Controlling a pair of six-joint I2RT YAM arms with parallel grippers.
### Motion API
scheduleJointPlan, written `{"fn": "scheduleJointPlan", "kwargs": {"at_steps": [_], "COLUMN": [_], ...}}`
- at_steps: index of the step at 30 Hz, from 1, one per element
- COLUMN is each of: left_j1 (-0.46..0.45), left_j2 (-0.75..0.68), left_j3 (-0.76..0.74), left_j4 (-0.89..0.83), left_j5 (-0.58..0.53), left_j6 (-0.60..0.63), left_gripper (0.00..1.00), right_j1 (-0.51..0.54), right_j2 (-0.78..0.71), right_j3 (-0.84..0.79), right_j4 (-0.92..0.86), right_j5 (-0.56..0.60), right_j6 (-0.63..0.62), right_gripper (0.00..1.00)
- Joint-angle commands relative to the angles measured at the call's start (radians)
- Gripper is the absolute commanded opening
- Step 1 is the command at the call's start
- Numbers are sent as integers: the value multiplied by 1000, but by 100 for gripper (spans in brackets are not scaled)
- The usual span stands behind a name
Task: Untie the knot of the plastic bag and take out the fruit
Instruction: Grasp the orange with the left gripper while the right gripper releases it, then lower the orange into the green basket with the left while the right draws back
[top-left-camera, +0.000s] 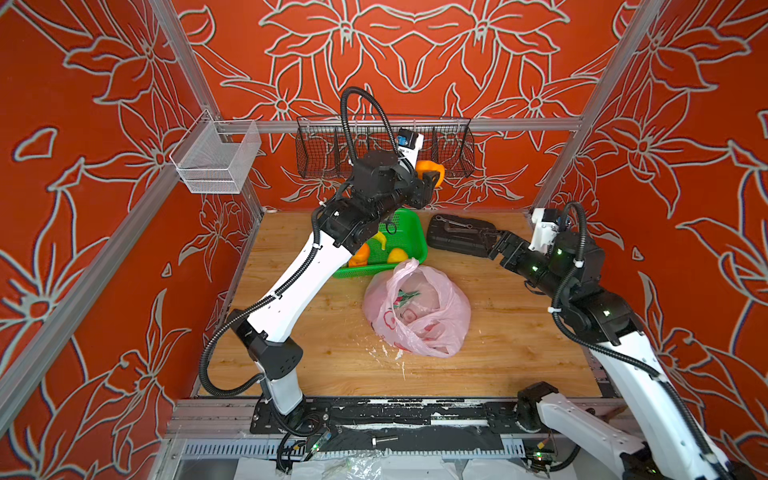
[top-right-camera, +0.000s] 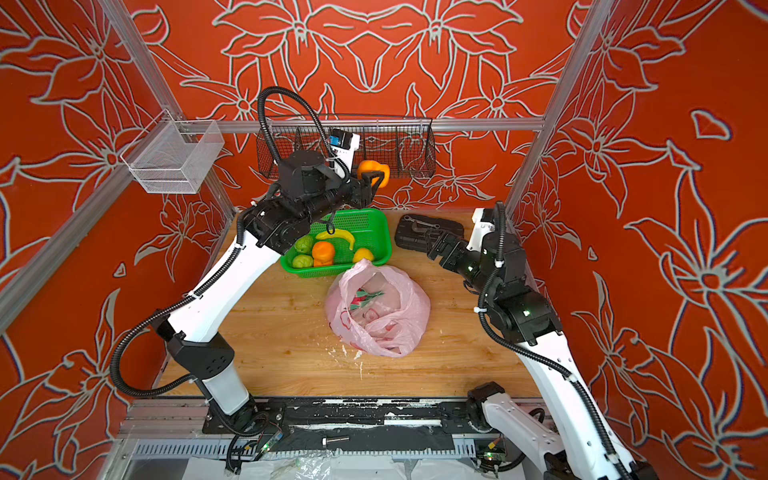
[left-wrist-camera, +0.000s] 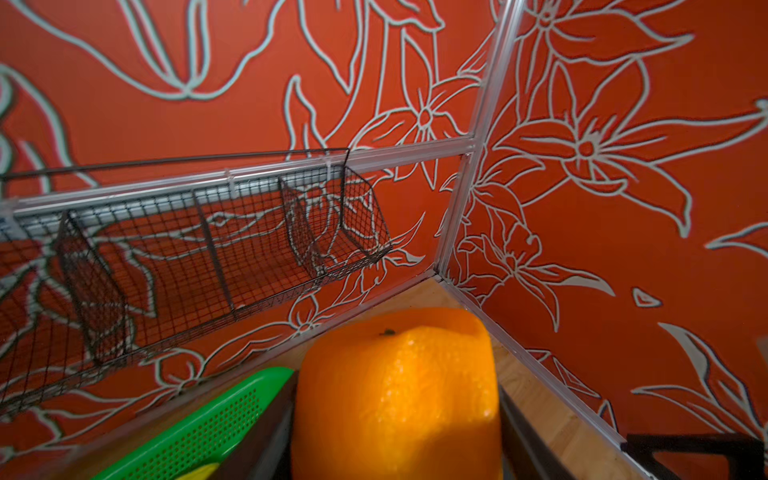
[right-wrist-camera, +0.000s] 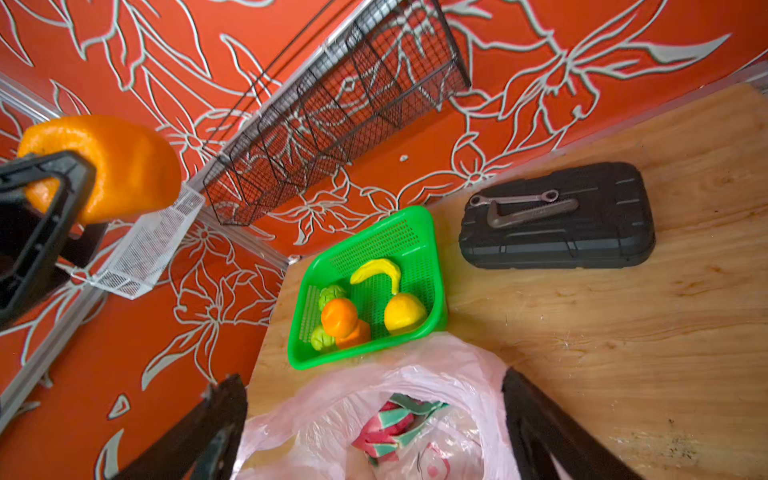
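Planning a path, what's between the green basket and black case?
Bare wooden tabletop separates green basket from black case, seen in the right wrist view.

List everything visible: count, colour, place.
bag: 1, pink, table centre
dragon fruit: 1, pink, in bag
basket: 1, green, behind bag
oranges: 2, orange, basket
held bell pepper: 1, orange, raised
green fruits: 2, green, basket
yellow fruit: 1, yellow, basket
banana: 1, yellow, basket
case: 1, black, beside basket
tools: 2, grey, on case
rack: 1, black, back wall
bin: 1, white, left wall
left gripper: black, gripping held bell pepper
right gripper: black, open, by case
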Motion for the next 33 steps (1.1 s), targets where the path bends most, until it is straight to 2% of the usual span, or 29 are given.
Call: {"fn": "scheduleJointPlan", "kwargs": {"at_steps": [1,7,15,22,33], "left_j1": [60,174,218,220,223], "left_j2": [11,59,109,244,525], "left_j3": [-13,-6,-132,-129,41], "left_j4": [-81,-213,-223,-217,-347], "left_j5": [-48,-34,10,-5,-109], "left_j6": [-118,-217,-201,-95,81], "left_gripper": [47,43,43,43,43], "right_j1": [-2,-2,0,6,8], "right_j2": [36,162,319,394,430], "right_j3": [12,69,176,228,247], "right_j4": [11,35,-7,-58,-101], "right_j5": [-75,-67,-118,-136,-113], "right_j6": [-23,-3,18,26,21], "right_gripper": [97,97,97,97,97]}}
